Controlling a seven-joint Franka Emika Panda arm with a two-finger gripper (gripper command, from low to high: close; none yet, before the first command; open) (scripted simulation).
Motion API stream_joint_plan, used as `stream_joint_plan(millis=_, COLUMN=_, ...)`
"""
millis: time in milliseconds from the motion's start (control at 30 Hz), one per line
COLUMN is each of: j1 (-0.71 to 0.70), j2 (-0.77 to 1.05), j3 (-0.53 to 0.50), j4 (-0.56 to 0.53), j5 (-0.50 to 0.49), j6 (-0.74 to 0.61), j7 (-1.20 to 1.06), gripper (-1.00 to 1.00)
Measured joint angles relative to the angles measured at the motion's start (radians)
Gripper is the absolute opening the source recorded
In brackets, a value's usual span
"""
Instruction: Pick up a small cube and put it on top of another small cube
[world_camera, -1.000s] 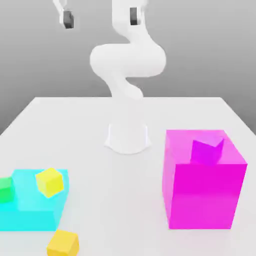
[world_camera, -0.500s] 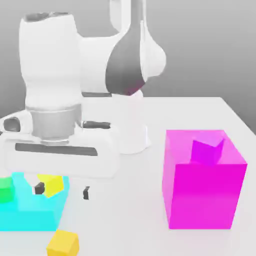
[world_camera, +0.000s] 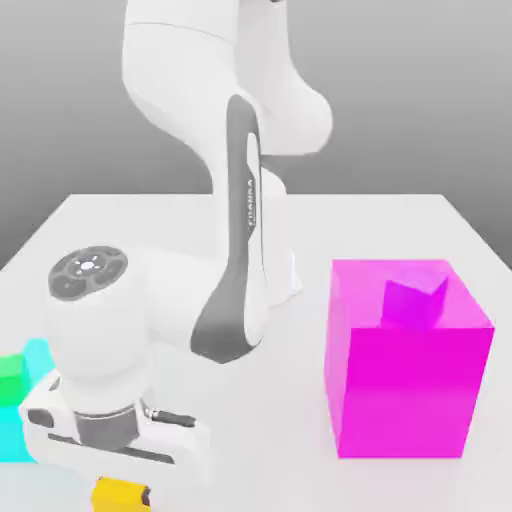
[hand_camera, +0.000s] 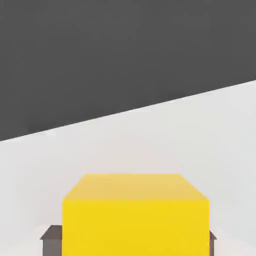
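Low over the near left corner of the white table (world_camera: 380, 225) in the exterior view: white arm (world_camera: 235, 250), bent down from its base, wrist and hand covering most of the cyan block (world_camera: 35, 355) there. Gripper (world_camera: 118, 495) right at a yellow cube (world_camera: 120, 493), with only a sliver of that cube peeking out under the hand at the frame's lower edge. In the hand view, yellow cube (hand_camera: 135, 217) large and square-on, dark fingertips (hand_camera: 51, 239) pressed to either side of it, one at each flank, no gap to be seen: narrowed onto the cube. Whether the cube rests on the table or hangs just above it: cannot tell. Small green cube (world_camera: 12, 378) at the exterior view's far left, touching the cyan block. Well apart on the exterior view's right, a big magenta box (world_camera: 405, 385), with a purple cube (world_camera: 412, 302) resting on its top.
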Motion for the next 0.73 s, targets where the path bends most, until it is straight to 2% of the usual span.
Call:
stream_joint_plan(millis=200, j1=0.023, j2=-0.17, j3=-0.051, j4=-0.035, j5=-0.056, j6=-0.135, j7=0.047, gripper=-1.0)
stream_joint_plan(millis=367, j1=-0.056, j2=-0.348, j3=-0.187, j4=-0.055, j5=-0.108, j6=-0.289, j7=0.143, gripper=-1.0)
stream_joint_plan(millis=467, j1=-0.162, j2=-0.455, j3=-0.252, j4=-0.067, j5=-0.153, j6=-0.381, j7=0.215, gripper=-1.0)
stream_joint_plan(millis=600, j1=-0.188, j2=-0.377, j3=-0.237, j4=-0.094, j5=-0.099, j6=-0.283, j7=0.188, gripper=-1.0)
stream_joint_plan(millis=633, j1=-0.191, j2=-0.355, j3=-0.233, j4=-0.099, j5=-0.085, j6=-0.259, j7=0.179, gripper=1.0)
stream_joint_plan(millis=733, j1=-0.191, j2=-0.355, j3=-0.233, j4=-0.099, j5=-0.085, j6=-0.259, j7=0.179, gripper=1.0)
